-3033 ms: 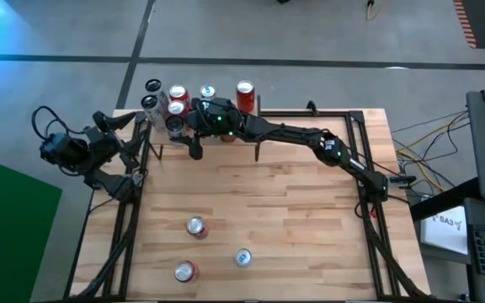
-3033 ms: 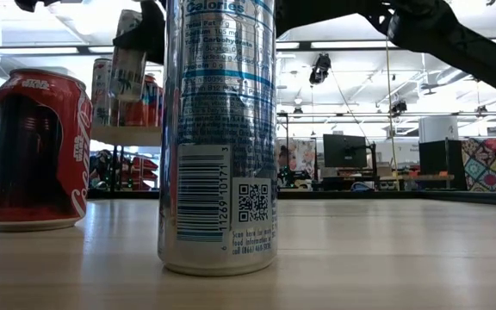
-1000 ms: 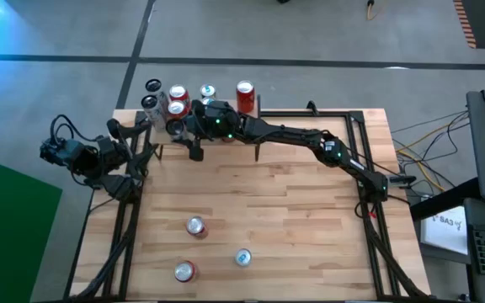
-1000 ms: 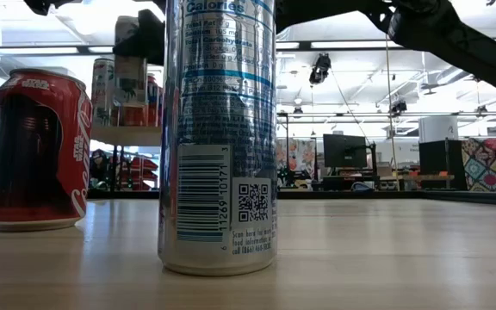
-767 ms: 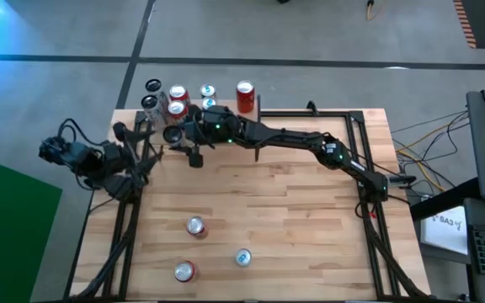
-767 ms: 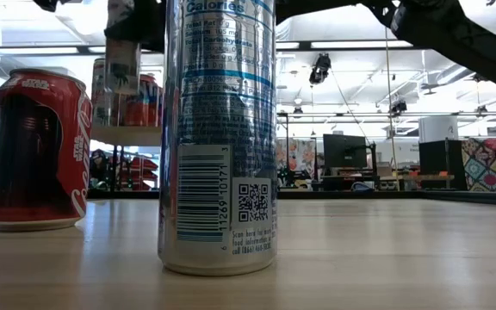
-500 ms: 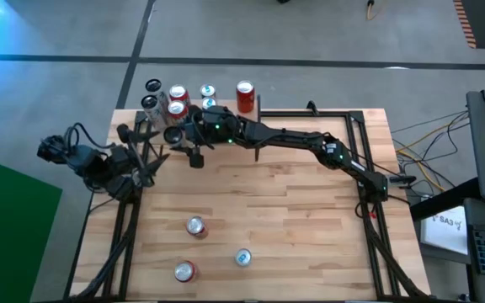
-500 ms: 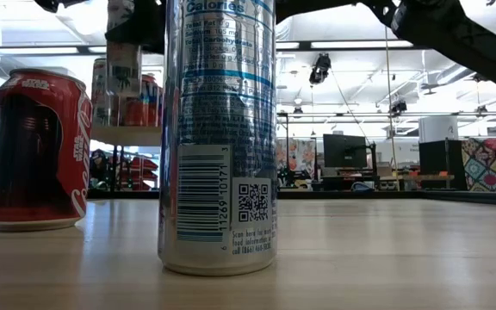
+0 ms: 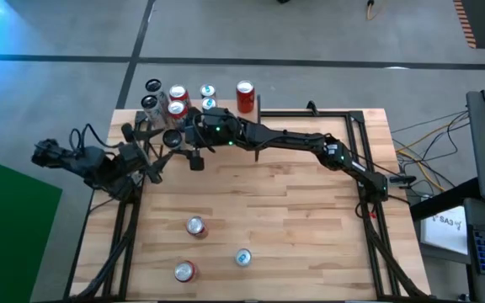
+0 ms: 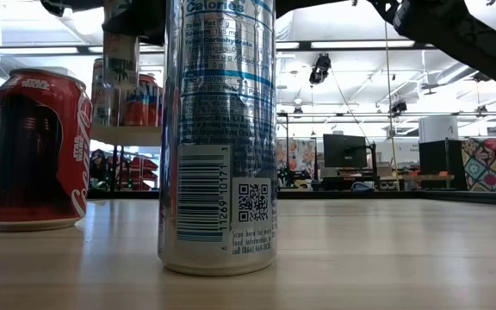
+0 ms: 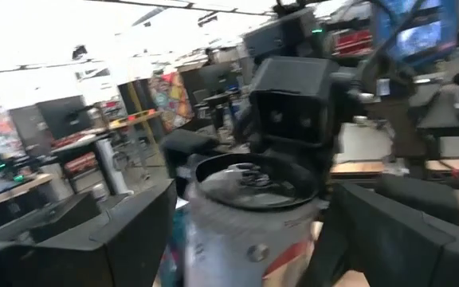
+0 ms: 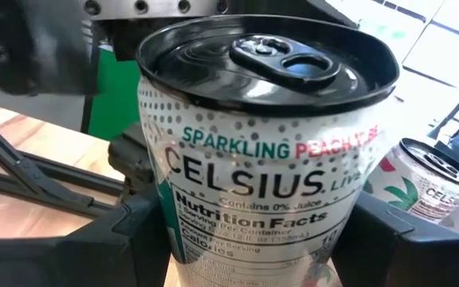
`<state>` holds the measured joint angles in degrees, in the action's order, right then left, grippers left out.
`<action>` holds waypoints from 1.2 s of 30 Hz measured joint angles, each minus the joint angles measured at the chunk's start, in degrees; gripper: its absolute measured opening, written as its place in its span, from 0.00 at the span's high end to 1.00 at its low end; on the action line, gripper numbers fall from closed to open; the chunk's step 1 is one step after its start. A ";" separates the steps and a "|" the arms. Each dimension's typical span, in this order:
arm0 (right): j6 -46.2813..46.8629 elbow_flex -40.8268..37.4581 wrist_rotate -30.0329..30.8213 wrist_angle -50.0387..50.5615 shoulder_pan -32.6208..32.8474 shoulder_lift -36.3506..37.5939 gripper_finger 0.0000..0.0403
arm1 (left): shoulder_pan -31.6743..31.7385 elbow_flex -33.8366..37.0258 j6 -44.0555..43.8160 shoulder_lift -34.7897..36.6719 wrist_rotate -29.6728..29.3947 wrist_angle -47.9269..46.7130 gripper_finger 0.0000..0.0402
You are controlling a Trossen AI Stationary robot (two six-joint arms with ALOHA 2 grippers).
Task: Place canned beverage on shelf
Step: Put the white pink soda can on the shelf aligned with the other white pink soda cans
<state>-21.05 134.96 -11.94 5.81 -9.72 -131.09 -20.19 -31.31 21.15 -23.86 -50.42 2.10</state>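
A slim can (image 12: 269,175) is gripped upright around its middle by the right gripper (image 9: 175,139), with one finger on either side and the pull-tab lid up. It is carried clear of the bench (image 9: 293,219), just in front of the shelf (image 10: 132,135). Other cans (image 9: 178,93) are already crowded on the shelf beyond the gripper.

The left gripper (image 11: 249,239) is seen spread wide, with the same can standing between its two fingers. Whether those fingers touch the can cannot be told.

The can is judged to be moderately heavy if full. It is stiff along its height but thin-walled, so it could be dented by a hard squeeze. Its printed metal skin is smooth and likely slippery, and its tall, narrow shape would be tipped easily once set down.

It is best gripped at mid-body, across its width and below the rim, with the lid kept level. Three more cans (image 9: 195,225) are left on the bench, well in front of the right gripper.
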 joint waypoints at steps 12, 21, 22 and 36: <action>-0.16 0.00 0.11 1.57 0.35 0.73 0.38 | 2.95 -0.02 -0.62 -4.45 1.75 2.36 0.20; -0.16 0.00 0.02 1.22 0.53 0.86 0.38 | 4.84 0.00 -0.22 -7.11 1.96 5.34 0.25; -0.18 0.00 0.02 1.22 0.62 0.86 0.38 | 4.88 0.00 -0.26 -7.23 1.74 5.36 0.27; 0.71 0.13 -0.02 1.16 0.73 1.01 0.25 | 4.94 0.07 -2.19 -7.27 1.46 5.87 0.40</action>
<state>-20.34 135.09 -11.97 6.96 -8.99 -130.08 -15.25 -31.24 18.96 -31.12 -48.95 7.97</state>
